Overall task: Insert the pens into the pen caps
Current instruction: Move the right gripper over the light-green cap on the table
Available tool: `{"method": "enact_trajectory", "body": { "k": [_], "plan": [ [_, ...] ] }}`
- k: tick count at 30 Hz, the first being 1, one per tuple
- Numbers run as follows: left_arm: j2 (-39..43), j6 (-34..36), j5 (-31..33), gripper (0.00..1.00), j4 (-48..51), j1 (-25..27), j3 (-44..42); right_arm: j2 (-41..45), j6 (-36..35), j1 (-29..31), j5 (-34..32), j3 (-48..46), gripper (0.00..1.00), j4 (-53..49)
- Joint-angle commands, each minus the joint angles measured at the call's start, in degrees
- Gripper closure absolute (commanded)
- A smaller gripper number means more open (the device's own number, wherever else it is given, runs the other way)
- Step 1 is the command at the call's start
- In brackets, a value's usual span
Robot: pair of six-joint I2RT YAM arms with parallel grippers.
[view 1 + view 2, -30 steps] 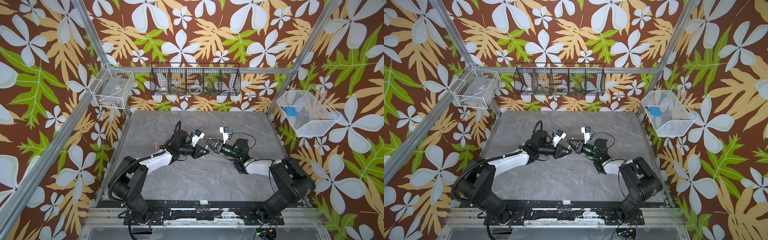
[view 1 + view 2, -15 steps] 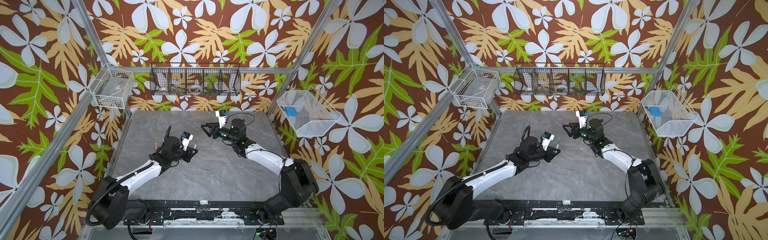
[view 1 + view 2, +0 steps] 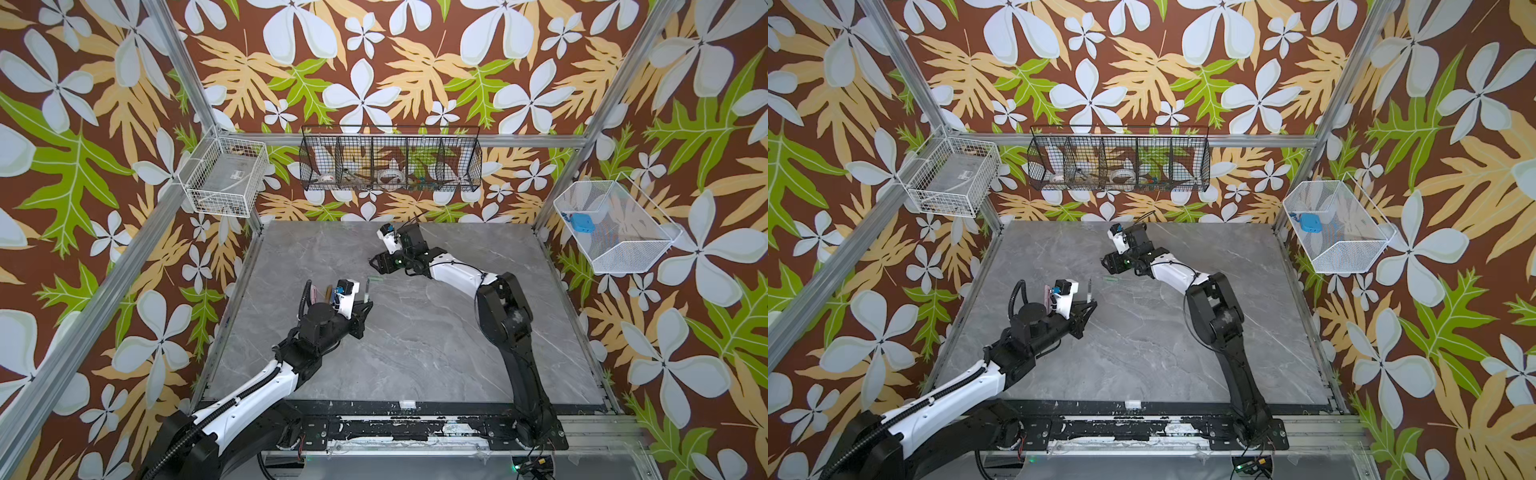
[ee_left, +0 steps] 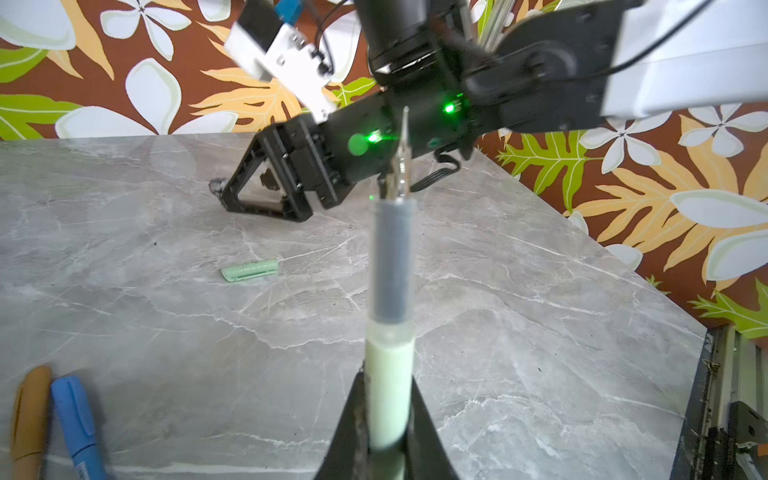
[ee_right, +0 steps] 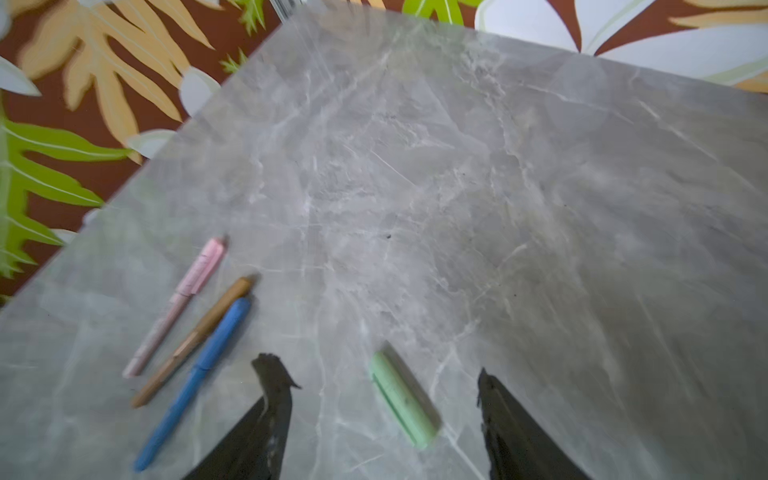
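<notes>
My left gripper (image 4: 388, 415) is shut on the grey-green pen (image 4: 390, 266), whose bare dark tip points toward the right arm; in both top views the pen (image 3: 366, 291) (image 3: 1089, 291) rises from that gripper (image 3: 368, 306). The light green pen cap (image 3: 376, 279) (image 4: 249, 270) (image 5: 403, 399) lies loose on the table. My right gripper (image 5: 374, 368) (image 3: 376, 262) hangs open just above and behind the cap, which lies below the gap between its fingers. Pink (image 5: 183, 299), brown (image 5: 199, 332) and blue (image 5: 199, 374) pens lie side by side with caps on.
The three capped pens lie near the table's left edge, behind my left wrist (image 3: 328, 316). A black wire basket (image 3: 390, 166) hangs on the back wall. White wire baskets hang at the left (image 3: 224, 178) and right (image 3: 615, 228).
The two grippers, which met at mid-table, have parted. My right gripper opened and swung to the back; the green cap now lies on the table. My left arm drew back with the pen.
</notes>
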State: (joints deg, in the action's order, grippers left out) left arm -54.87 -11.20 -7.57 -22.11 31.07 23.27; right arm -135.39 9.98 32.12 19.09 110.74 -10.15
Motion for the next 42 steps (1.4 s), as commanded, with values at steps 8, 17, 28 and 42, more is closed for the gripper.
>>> {"method": "enact_trajectory", "body": {
  "k": [8,17,28,42],
  "plan": [
    [-1.7,-0.2,1.0,1.00,-1.4,0.0,1.2,-13.4,0.1,1.5,1.7,16.9,0.26,-9.8],
    [-1.2,0.0,2.2,1.00,-0.8,0.0,1.3,-16.9,0.7,1.5,7.1,21.2,0.26,-13.2],
    [-1.9,0.1,1.9,1.00,-0.4,0.0,1.6,-16.6,-4.7,2.0,16.8,19.6,0.31,-19.5],
    [-3.1,0.7,2.5,1.00,-0.2,0.0,1.8,-8.1,-13.0,2.5,17.2,7.8,0.45,-28.8]
  ]
}}
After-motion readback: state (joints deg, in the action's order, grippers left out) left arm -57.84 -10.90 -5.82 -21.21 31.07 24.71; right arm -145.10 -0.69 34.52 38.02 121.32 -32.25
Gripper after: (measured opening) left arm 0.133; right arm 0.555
